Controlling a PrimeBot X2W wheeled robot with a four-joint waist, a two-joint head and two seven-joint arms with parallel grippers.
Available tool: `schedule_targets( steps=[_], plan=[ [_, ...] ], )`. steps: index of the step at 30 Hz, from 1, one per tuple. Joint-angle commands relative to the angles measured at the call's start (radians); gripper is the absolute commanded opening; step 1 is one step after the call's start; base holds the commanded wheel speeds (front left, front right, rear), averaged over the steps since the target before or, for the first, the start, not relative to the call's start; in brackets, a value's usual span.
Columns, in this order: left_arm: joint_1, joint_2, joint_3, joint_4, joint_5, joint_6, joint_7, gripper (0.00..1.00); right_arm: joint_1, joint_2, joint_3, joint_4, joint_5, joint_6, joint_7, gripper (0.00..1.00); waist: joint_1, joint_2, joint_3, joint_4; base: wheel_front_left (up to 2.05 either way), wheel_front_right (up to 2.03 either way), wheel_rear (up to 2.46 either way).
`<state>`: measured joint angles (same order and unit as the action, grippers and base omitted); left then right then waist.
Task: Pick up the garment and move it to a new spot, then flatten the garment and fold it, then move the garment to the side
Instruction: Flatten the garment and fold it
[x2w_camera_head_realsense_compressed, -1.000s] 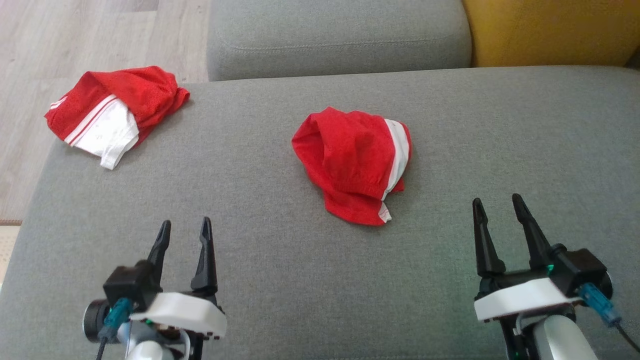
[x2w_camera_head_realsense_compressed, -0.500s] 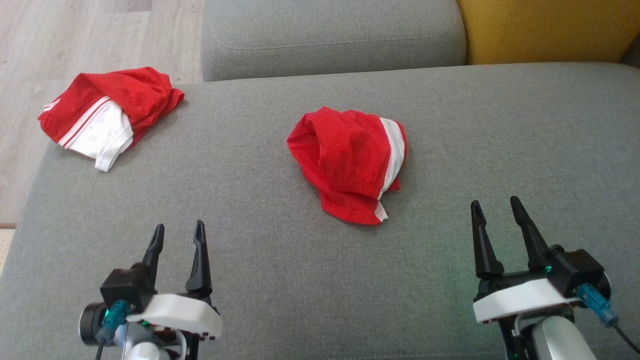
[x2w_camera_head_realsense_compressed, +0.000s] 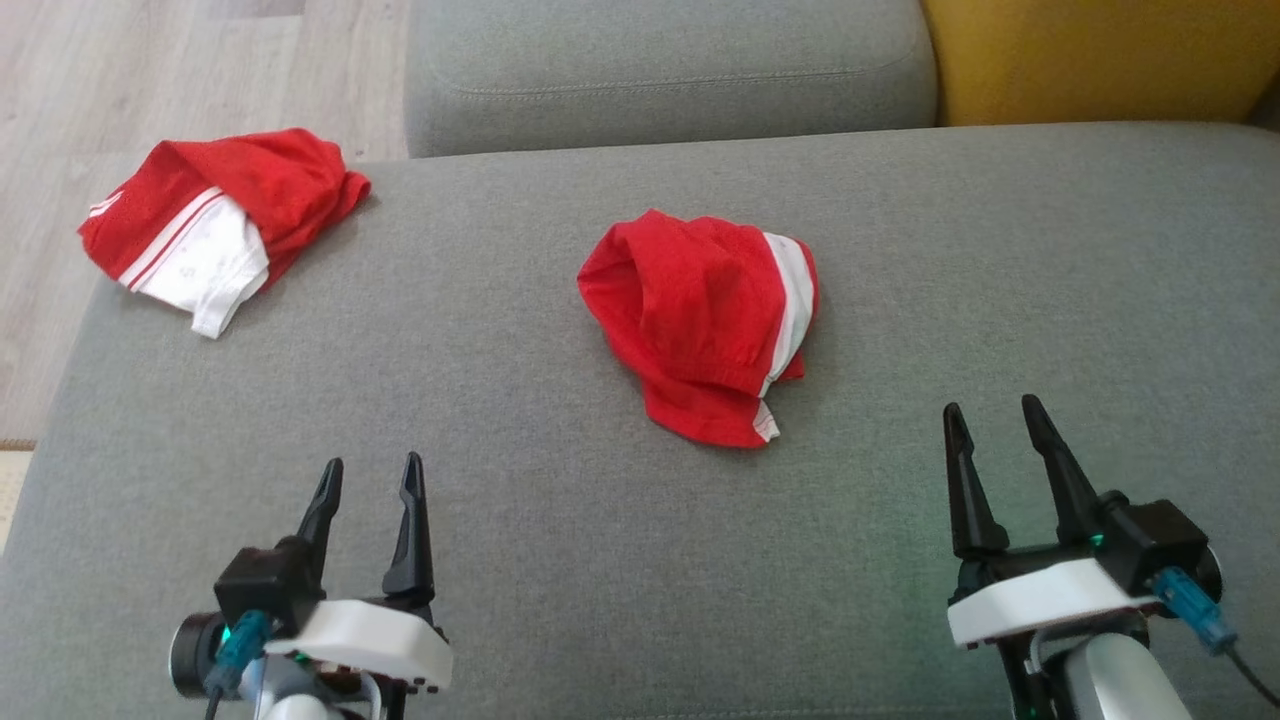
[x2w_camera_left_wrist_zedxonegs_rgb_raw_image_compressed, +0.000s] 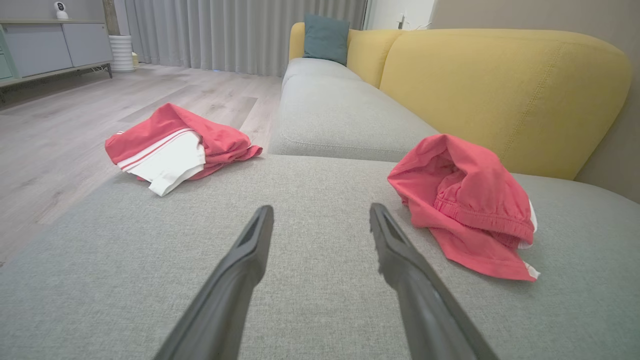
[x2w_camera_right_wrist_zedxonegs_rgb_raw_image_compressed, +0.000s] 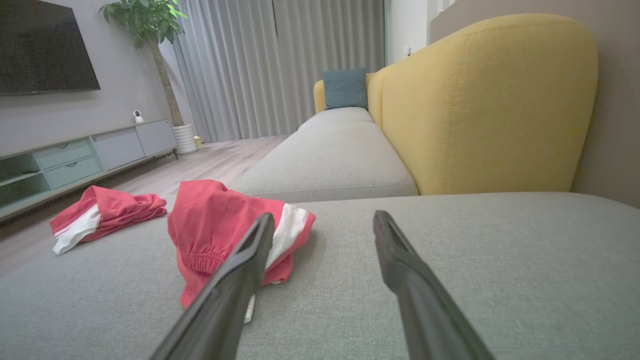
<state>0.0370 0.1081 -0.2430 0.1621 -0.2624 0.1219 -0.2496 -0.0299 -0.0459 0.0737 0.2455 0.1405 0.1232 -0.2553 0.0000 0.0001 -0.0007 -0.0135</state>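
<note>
A crumpled red garment (x2w_camera_head_realsense_compressed: 700, 320) with a white side stripe lies in a heap in the middle of the grey sofa seat (x2w_camera_head_realsense_compressed: 500, 400). A second red and white garment (x2w_camera_head_realsense_compressed: 220, 210) lies bunched at the seat's far left corner, partly over the edge. My left gripper (x2w_camera_head_realsense_compressed: 372, 462) hovers open and empty over the near left of the seat, with the middle garment (x2w_camera_left_wrist_zedxonegs_rgb_raw_image_compressed: 465, 200) ahead to its right. My right gripper (x2w_camera_head_realsense_compressed: 991, 405) is open and empty at the near right, with the same garment (x2w_camera_right_wrist_zedxonegs_rgb_raw_image_compressed: 215, 225) just ahead to its left.
A second grey seat cushion (x2w_camera_head_realsense_compressed: 670, 70) adjoins the far edge. The yellow backrest (x2w_camera_head_realsense_compressed: 1100, 60) rises at the far right. The seat drops off to wooden floor (x2w_camera_head_realsense_compressed: 150, 70) along the left side. A TV cabinet (x2w_camera_right_wrist_zedxonegs_rgb_raw_image_compressed: 75, 155) stands across the room.
The whole head picture has shifted slightly, so the camera moved. The left gripper sits about where it was. Both garments lie where they were and both grippers remain open.
</note>
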Motion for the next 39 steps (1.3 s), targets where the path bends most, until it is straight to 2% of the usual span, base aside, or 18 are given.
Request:
schedule_targets(
  steps=[1, 8, 16, 23, 30, 31, 32, 33, 35, 39],
  plan=[
    [-0.038, -0.002, 0.042, -0.032, 0.008, -0.004, -0.012, 1.0, -0.04, -0.004, 0.022, -0.025, -0.006, 0.008, -0.006, 1.0, 0.0, -0.0001, 0.002, 0.003, 0.0, 0.0, 0.0],
    [-0.055, -0.014, 0.027, -0.05, 0.034, -0.022, -0.012, 1.0, -0.093, -0.004, 0.085, 0.061, -0.036, 0.008, -0.006, 1.0, 0.0, -0.0001, 0.044, 0.046, 0.0, 0.0, 0.0],
    [-0.095, -0.037, -0.027, -0.071, 0.048, -0.046, -0.012, 1.0, -0.256, -0.004, 0.139, 0.308, -0.103, 0.008, -0.006, 1.0, 0.0, -0.0001, 0.114, 0.144, 0.0, 0.0, 0.0],
    [-0.105, -0.048, -0.046, -0.076, 0.043, -0.046, -0.012, 1.0, -0.352, -0.004, 0.093, 0.495, -0.179, 0.008, -0.006, 1.0, 0.0, -0.0001, 0.143, 0.216, 0.0, 0.0, 0.0],
    [-0.107, -0.052, -0.043, -0.08, 0.042, -0.045, -0.012, 1.0, -0.402, -0.004, -0.017, 0.517, -0.257, 0.008, -0.006, 1.0, 0.0, -0.0001, 0.161, 0.238, 0.0, 0.0, 0.0],
    [-0.107, -0.052, -0.043, -0.08, 0.042, -0.044, -0.012, 1.0, -0.407, -0.004, -0.031, 0.507, -0.261, 0.008, -0.006, 0.91, 0.0, -0.0001, 0.163, 0.238, 0.0, 0.0, 0.0],
    [-0.107, -0.053, -0.042, -0.08, 0.042, -0.044, -0.012, 1.0, -0.409, -0.004, -0.041, 0.496, -0.264, 0.008, -0.006, 0.55, 0.0, -0.0001, 0.163, 0.236, 0.0, 0.0, 0.0],
    [-0.107, -0.053, -0.041, -0.08, 0.041, -0.043, -0.012, 1.0, -0.41, -0.004, -0.048, 0.485, -0.263, 0.008, -0.006, 0.39, 0.0, -0.0001, 0.163, 0.234, 0.0, 0.0, 0.0],
    [-0.106, -0.054, -0.039, -0.08, 0.04, -0.042, -0.012, 1.0, -0.411, -0.004, -0.053, 0.462, -0.262, 0.008, -0.006, 0.0, 0.0, -0.0001, 0.163, 0.228, 0.0, 0.0, 0.0],
    [-0.108, -0.055, -0.04, -0.078, 0.037, -0.044, -0.012, 1.0, -0.409, -0.004, -0.016, 0.395, -0.232, 0.008, -0.006, 0.0, 0.0, -0.0001, 0.158, 0.217, 0.0, 0.0, 0.0]
  ],
)
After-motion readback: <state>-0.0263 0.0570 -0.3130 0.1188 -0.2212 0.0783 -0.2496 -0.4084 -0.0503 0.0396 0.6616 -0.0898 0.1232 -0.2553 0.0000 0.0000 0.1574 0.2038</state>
